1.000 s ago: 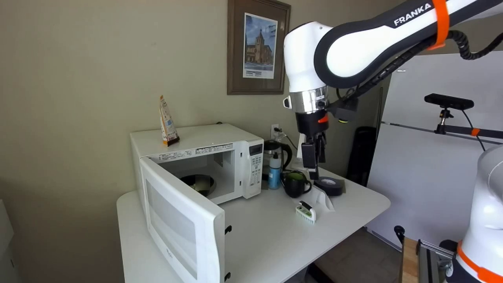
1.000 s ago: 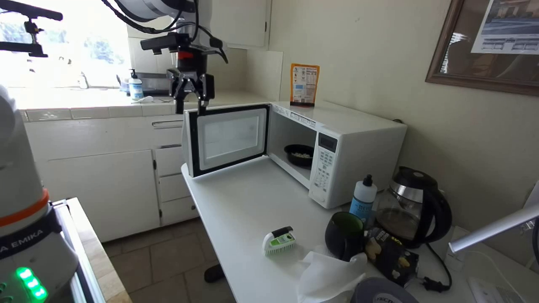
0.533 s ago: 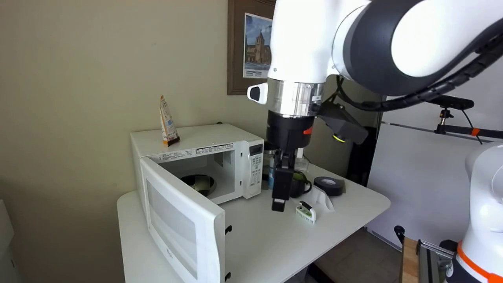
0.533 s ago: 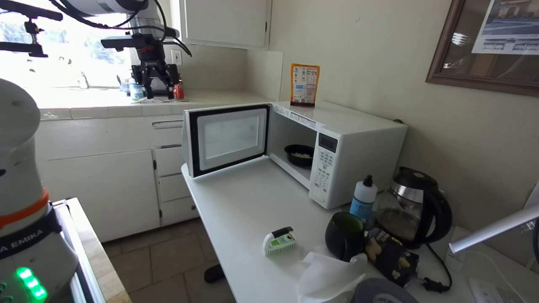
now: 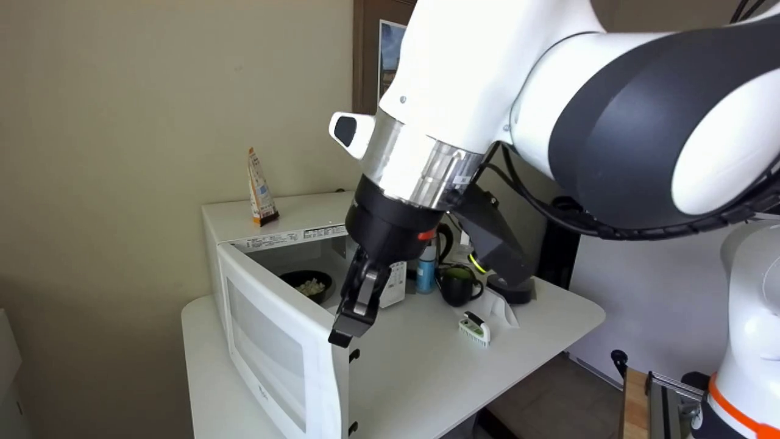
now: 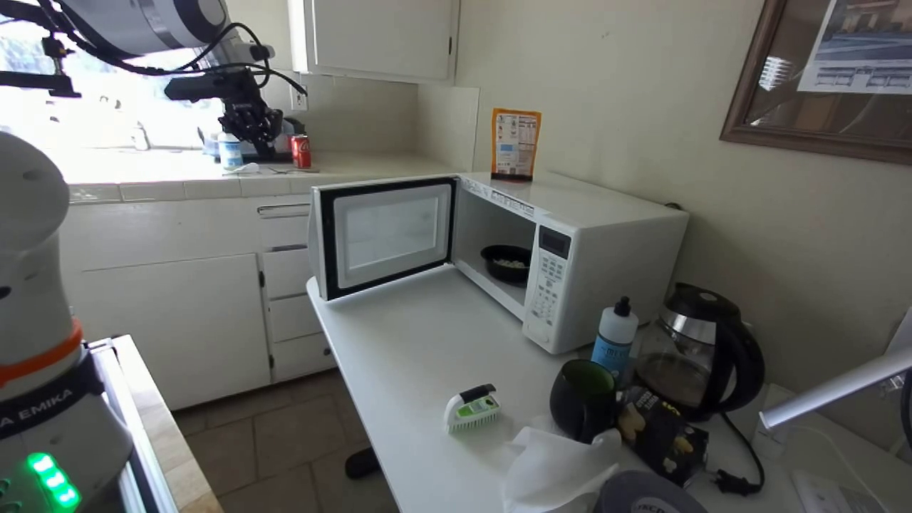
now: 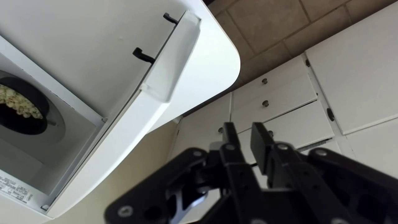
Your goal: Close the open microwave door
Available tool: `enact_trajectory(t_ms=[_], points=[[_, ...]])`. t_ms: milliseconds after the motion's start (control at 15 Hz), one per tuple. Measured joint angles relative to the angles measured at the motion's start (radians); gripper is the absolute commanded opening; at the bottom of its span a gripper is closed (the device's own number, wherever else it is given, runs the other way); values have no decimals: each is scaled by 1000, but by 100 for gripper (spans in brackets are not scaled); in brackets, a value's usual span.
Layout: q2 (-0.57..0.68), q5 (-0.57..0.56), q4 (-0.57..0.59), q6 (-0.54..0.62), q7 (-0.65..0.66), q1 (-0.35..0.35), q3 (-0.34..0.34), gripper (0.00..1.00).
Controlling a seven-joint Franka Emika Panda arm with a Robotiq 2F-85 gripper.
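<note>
The white microwave (image 6: 627,256) sits on the white table with its door swung wide open. In both exterior views the microwave door (image 5: 268,341) (image 6: 388,221) stands out from the hinge side. My gripper (image 5: 350,332) is tilted and overlaps the door's free upper corner in an exterior view. It appears dark and small, beyond the door, in an exterior view (image 6: 267,146). In the wrist view the door (image 7: 127,130) lies left of the gripper (image 7: 243,126), visibly apart from it. The fingers are part-way together, a narrow gap between them, holding nothing.
A black bowl of popcorn (image 6: 506,262) is inside the microwave, and an orange pouch (image 6: 515,142) stands on top. A brush (image 6: 472,408), dark mug (image 6: 583,400), blue-labelled bottle (image 6: 614,342) and kettle (image 6: 684,363) are on the table. White cabinets (image 7: 279,90) lie beyond the table's edge.
The arm has swung away from the table's middle toward the door's outer side. The gripper has tilted over, and its fingers have drawn closer together. The door has not moved.
</note>
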Motion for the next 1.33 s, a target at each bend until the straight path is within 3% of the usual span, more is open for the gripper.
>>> enact_trajectory(t_ms=[400,867,1333], points=[[152,-217,54,-2,258,-54,36,0],[294,-493,164,-90,579,-38,13,1],[365,-552,229,-137,636,-10,-17,0]])
